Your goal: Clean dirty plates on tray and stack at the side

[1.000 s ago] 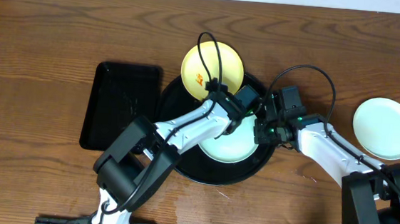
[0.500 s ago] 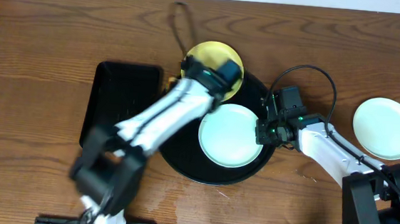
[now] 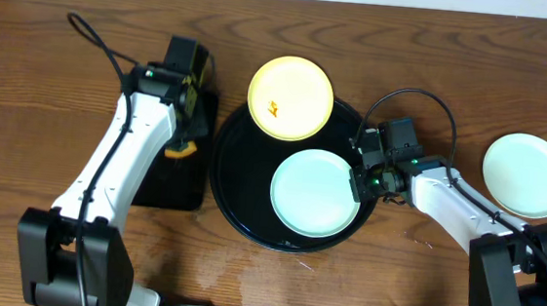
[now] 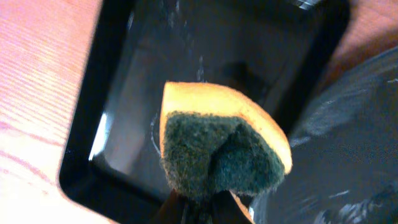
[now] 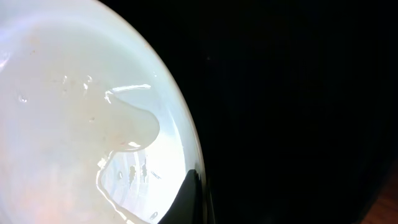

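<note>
The right gripper is closed on the right rim of the mint-white plate, which lies flat in the round black tray. The wrist view shows a wet film pooling on the plate's surface near that rim. The pinch is thin and at one edge only, so on a lift the plate could swing down, slide out of the jaws and drop back onto the tray, or clip its raised rim.

The left gripper is clamped on the orange-and-green sponge, holding it above the small rectangular tray, well apart from any plate.

The yellow plate looks the most exposed. It sits across the far rim of the round tray, partly off it and probably tilted, with its orange smear not yet wiped. Pressing the sponge on the overhanging side could tip it or push it onto the table. The right arm's cable loops close by and could catch during a carry.

The white plate at the far right rests alone on the table, and a careless stack there could land off-centre.
</note>
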Robot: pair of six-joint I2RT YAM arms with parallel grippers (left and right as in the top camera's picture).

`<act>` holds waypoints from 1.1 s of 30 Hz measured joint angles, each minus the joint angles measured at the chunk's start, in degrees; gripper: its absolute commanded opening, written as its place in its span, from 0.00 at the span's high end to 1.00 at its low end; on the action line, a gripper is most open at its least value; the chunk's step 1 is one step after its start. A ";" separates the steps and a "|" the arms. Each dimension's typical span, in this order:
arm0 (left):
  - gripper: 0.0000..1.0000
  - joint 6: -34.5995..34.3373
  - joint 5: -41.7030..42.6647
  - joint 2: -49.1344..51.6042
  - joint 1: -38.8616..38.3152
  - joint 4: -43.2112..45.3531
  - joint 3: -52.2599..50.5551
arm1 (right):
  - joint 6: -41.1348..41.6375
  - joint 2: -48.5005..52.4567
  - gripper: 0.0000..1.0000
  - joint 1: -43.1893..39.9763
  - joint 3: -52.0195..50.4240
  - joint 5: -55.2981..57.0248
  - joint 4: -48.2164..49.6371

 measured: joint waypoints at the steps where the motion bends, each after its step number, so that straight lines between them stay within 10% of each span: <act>1: 0.92 0.55 0.42 0.07 0.61 1.44 -1.95 | -0.13 0.02 0.99 0.00 -0.02 -0.13 0.02; 25: 0.71 3.72 2.47 0.70 2.49 5.73 -9.77 | 1.68 -11.96 0.99 12.87 3.30 25.99 -3.74; 33: 0.65 6.45 16.46 0.70 2.49 7.13 -9.75 | -1.66 -13.51 0.99 13.84 3.30 28.72 -2.34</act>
